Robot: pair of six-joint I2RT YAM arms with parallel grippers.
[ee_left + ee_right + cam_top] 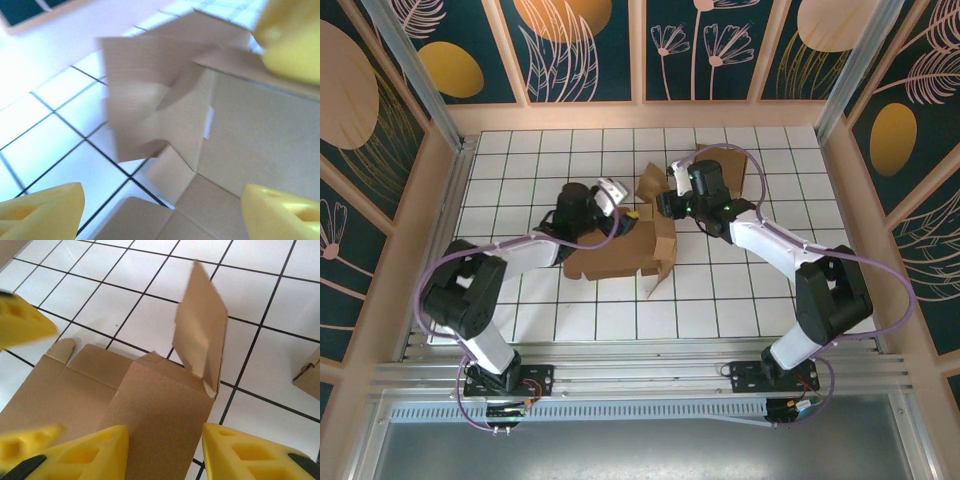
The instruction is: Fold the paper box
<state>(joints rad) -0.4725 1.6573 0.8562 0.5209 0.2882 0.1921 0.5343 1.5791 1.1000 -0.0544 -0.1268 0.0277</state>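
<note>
Overhead, one paper box (620,258) lay part-opened mid-table between two grippers, a second cardboard piece (735,172) behind. The right wrist view caught one flap (202,340) standing upright. The left gripper (628,214) held its fingers spread wide above the box; the right gripper (165,455) straddled a panel, grip unclear.

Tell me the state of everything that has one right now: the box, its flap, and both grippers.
paper box: partly folded, panels spread, not closed.
side flap: standing upright.
left gripper: open, fingers wide apart, holding nothing.
right gripper: open, fingers apart over a flat panel's edge.
</note>
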